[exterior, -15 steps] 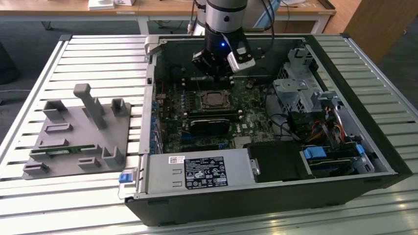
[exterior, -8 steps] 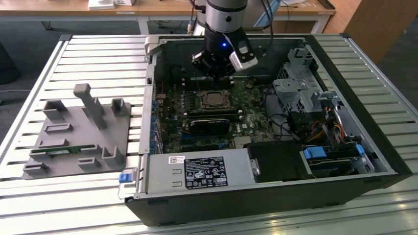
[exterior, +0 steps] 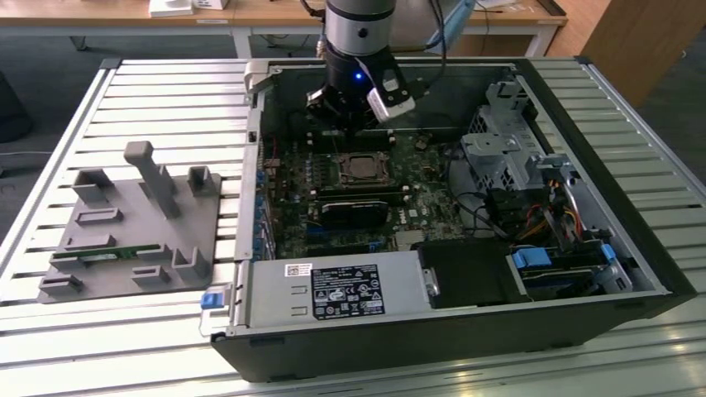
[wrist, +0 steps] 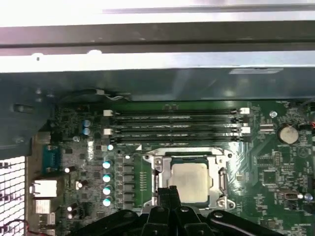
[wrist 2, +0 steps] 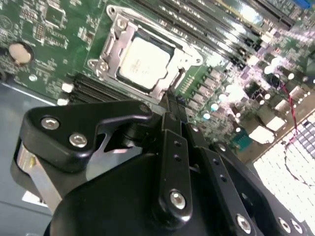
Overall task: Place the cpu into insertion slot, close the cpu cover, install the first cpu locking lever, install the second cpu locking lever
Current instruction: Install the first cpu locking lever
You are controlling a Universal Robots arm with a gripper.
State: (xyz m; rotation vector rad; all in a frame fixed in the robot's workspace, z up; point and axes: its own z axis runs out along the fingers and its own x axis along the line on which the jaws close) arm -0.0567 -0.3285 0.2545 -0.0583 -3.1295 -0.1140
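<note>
Insertion slot holds the cpu beneath the cpu cover.

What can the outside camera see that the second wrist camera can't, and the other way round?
The exterior view adds the grey holder tray on the slatted table and the whole computer case. The second wrist view adds a round coin battery on the green board. Both show the cpu inside the cpu cover, with the gripper close by.
</note>
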